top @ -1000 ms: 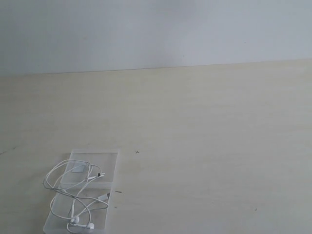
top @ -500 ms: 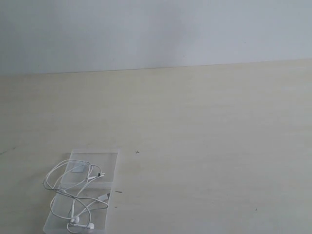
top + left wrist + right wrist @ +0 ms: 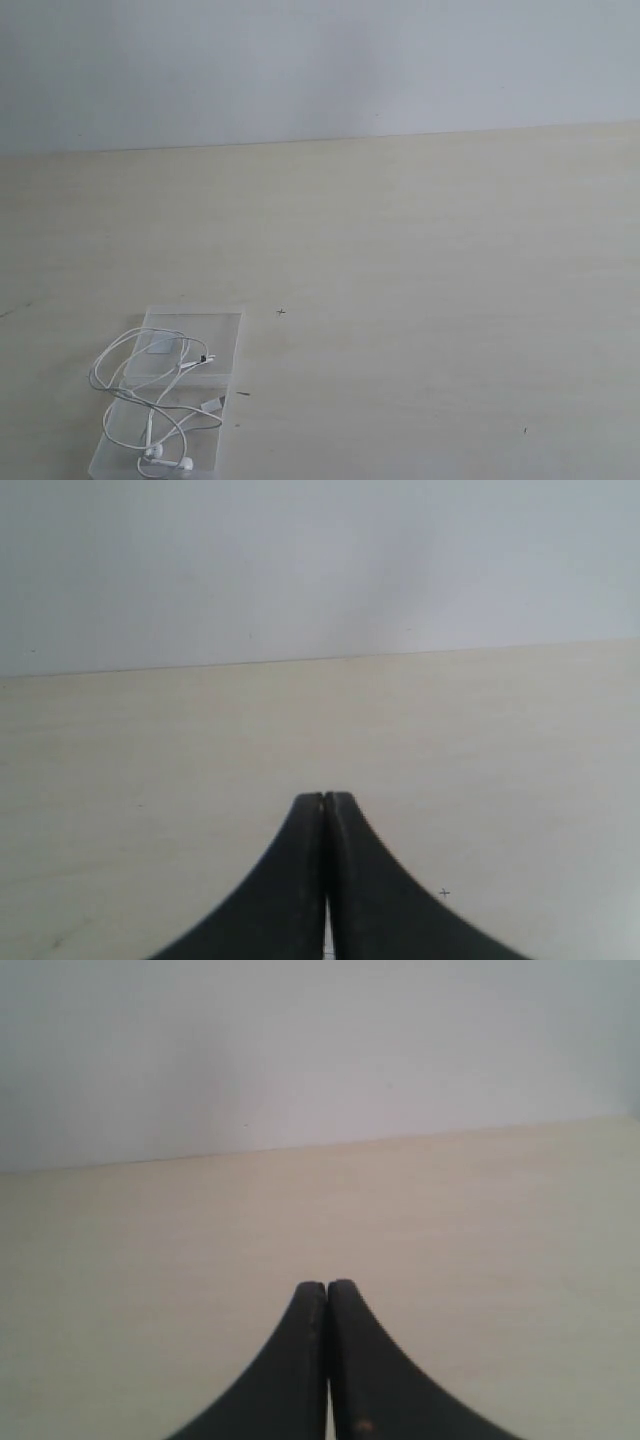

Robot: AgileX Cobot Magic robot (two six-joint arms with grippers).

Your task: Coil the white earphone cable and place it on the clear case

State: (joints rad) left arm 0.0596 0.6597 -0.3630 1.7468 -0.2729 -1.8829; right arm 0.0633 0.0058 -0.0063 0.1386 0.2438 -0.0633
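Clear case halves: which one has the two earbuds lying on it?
The near half, lowest in the exterior view, holds both earbuds; the far half carries the white label.

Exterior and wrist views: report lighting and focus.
Exterior view: flat, washed-out light; the thin white earphone cable stands out, the flat clear plastic case barely does. Left wrist view: black left gripper soft-edged. Right wrist view: black right gripper likewise.

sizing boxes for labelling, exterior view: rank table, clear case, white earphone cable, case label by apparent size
1. table
2. clear case
3. white earphone cable, its spread nearly the case's
4. white label
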